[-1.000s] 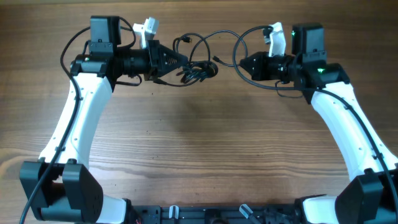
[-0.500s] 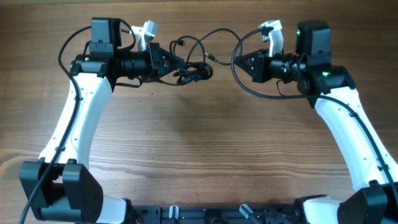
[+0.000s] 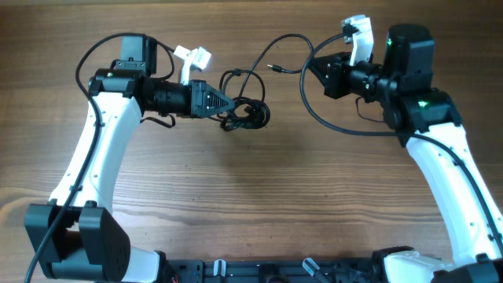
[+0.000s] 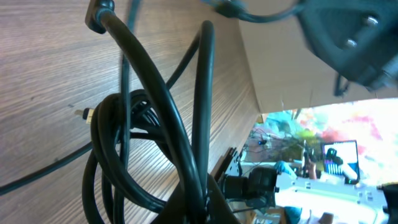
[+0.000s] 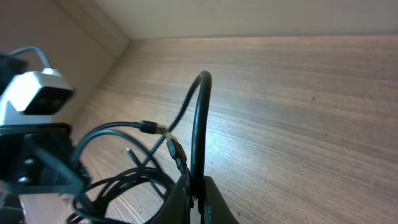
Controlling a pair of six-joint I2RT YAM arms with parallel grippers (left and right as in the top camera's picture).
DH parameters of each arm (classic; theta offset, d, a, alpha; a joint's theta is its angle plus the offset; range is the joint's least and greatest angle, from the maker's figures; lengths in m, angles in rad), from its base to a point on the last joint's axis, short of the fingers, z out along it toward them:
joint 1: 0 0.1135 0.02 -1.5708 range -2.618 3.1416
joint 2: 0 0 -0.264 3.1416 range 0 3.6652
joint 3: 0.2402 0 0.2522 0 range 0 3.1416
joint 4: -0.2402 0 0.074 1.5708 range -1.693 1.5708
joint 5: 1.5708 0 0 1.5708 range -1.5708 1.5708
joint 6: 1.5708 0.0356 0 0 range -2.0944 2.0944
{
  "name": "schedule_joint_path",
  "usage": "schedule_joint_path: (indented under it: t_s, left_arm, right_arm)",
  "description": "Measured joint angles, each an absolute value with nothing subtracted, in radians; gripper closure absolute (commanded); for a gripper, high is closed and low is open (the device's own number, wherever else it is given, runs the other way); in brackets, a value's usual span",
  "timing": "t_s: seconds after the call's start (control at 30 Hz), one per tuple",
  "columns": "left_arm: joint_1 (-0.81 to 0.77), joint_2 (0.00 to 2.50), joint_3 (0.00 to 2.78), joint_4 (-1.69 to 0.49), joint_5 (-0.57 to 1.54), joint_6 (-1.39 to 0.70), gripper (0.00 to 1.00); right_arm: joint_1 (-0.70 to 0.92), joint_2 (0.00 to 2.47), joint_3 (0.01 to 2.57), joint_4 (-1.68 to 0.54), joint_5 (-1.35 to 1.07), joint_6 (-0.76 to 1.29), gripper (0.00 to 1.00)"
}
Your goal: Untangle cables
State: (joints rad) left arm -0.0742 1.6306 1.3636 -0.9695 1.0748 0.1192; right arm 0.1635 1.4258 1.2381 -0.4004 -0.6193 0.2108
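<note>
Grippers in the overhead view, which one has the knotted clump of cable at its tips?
The left gripper; the clump bunches there, while the right gripper pinches one lone strand.

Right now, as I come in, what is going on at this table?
Two robot arms are working on a tangle of thin black cables over a wooden table. The left gripper is shut on the knotted part. The right gripper is shut on a looser strand off to the side, and a long loop arcs between the two. The knot is not yet undone.
</note>
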Motion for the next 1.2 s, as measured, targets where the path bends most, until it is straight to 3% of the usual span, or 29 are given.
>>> schedule_joint_path:
  t_s: [0.17,0.2,0.23,0.3,0.37,0.6,0.83,0.9,0.97,1.1,1.2]
  left_arm:
    - [-0.074,1.631,1.364,-0.974,1.118,0.165,0.96]
    - [-0.074,1.631,1.364,-0.975,1.122,0.167,0.96]
    - [-0.074,1.631,1.364,-0.978,1.125,0.170,0.96]
    - [-0.074,1.631,1.364,-0.981,1.133,0.173,0.96]
    - [-0.074,1.631,1.364,-0.981,1.154,0.175,0.96]
    - [-0.074,1.631,1.364,-0.924,1.207,0.018,0.96]
    - [-0.074,1.631,1.364,-0.726,1.164,-0.574,0.96]
    - [-0.074,1.631,1.364,-0.683,1.161,-0.626,0.96]
    - [-0.074,1.631,1.364,-0.673,1.163,-0.596,0.96]
    - [-0.074,1.631,1.364,-0.746,1.168,-0.338,0.96]
    - [-0.074,1.631,1.364,-0.767,1.181,-0.184,0.96]
  right_arm:
    - [0.209,1.517,1.238,-0.392,-0.597,0.261,0.95]
    - [0.216,1.528,1.238,-0.394,-0.596,0.268,0.87]
    - [0.226,1.539,1.238,-0.398,-0.593,0.278,0.67]
    - [0.235,1.558,1.238,-0.419,-0.579,0.307,0.15]
    - [0.235,1.562,1.238,-0.439,-0.566,0.319,0.00]
    - [0.235,1.562,1.238,-0.505,-0.533,0.345,0.00]
    - [0.235,1.551,1.239,-0.583,-0.586,0.351,0.00]
    - [0.235,1.536,1.239,-0.579,-0.610,0.341,0.00]
    - [0.235,1.525,1.239,-0.551,-0.627,0.335,0.01]
    - [0.235,1.518,1.240,-0.451,-0.697,0.292,0.19]
    - [0.242,1.518,1.240,-0.419,-0.724,0.259,0.25]
